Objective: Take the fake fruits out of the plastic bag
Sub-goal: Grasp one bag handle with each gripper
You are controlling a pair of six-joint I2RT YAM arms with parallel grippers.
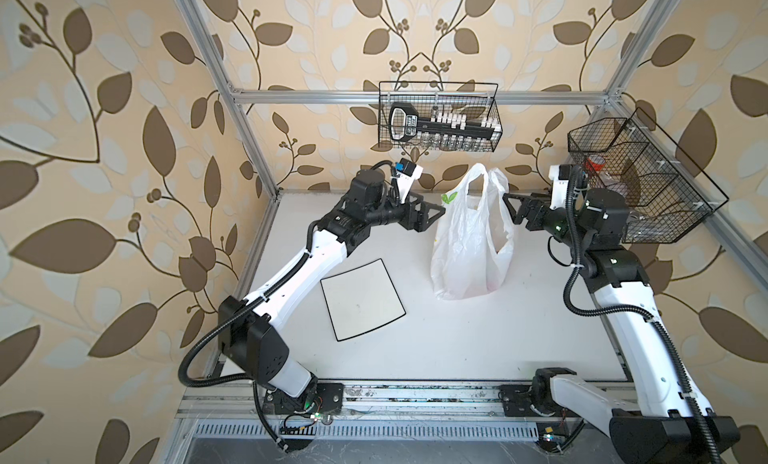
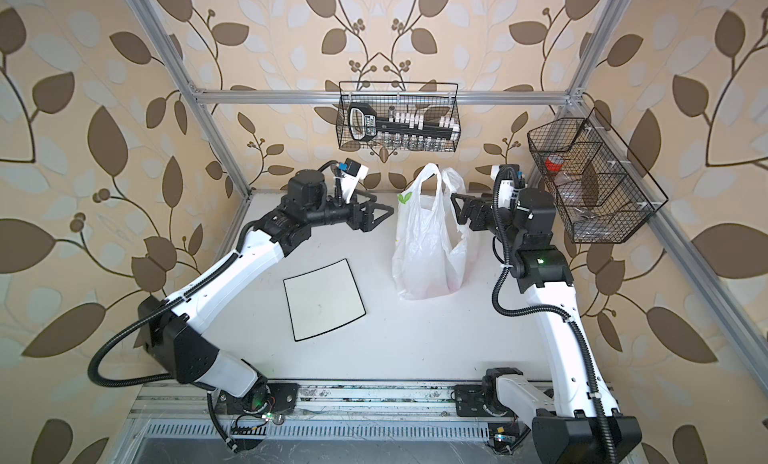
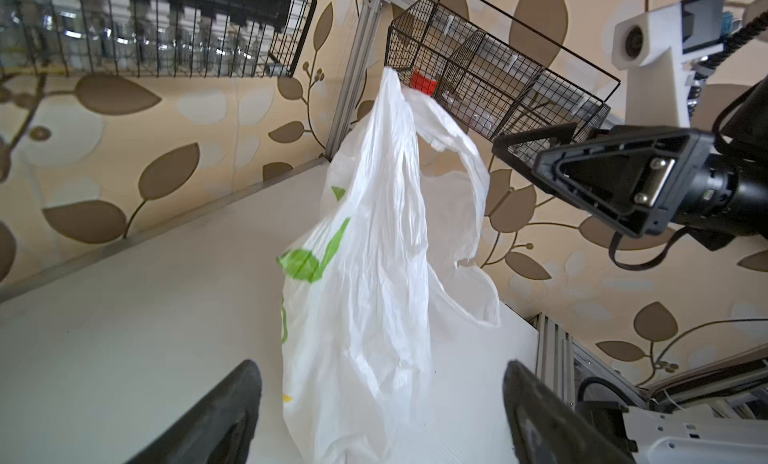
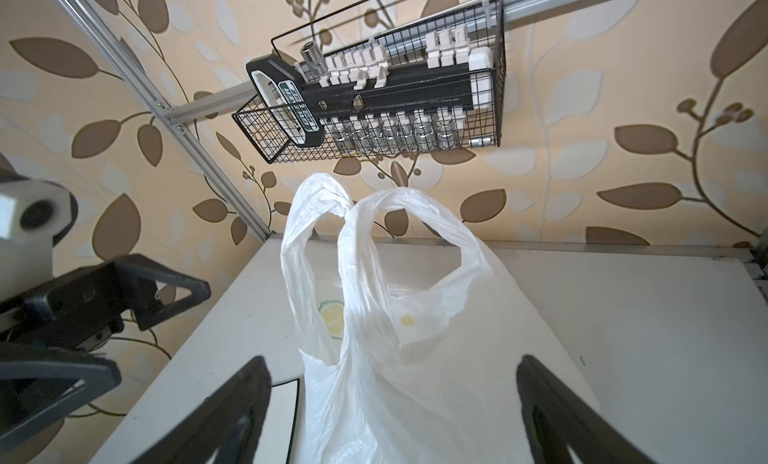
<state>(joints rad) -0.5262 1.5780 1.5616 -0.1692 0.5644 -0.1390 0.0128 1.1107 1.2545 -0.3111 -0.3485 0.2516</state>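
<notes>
A plastic bag [image 1: 469,241] stands on a matte white table [image 1: 457,349] in a cell walled with beige, brown-leaf wallpaper [image 1: 104,150] and framed in aluminium rails [image 1: 332,95].

The thin, crinkled, translucent bag sits toward the back, just right of a flat square black-rimmed plate [image 1: 361,299]. Its two loop handles are upright and its contents are too veiled to make out. The left claw [image 1: 434,206] and right claw [image 1: 512,210] flank it, both spread wide and gripping nothing. Black wire baskets [image 1: 436,116] hang above.

Leaf-patterned beige wallpaper [image 1: 104,150], white tabletop [image 1: 457,337].
</notes>
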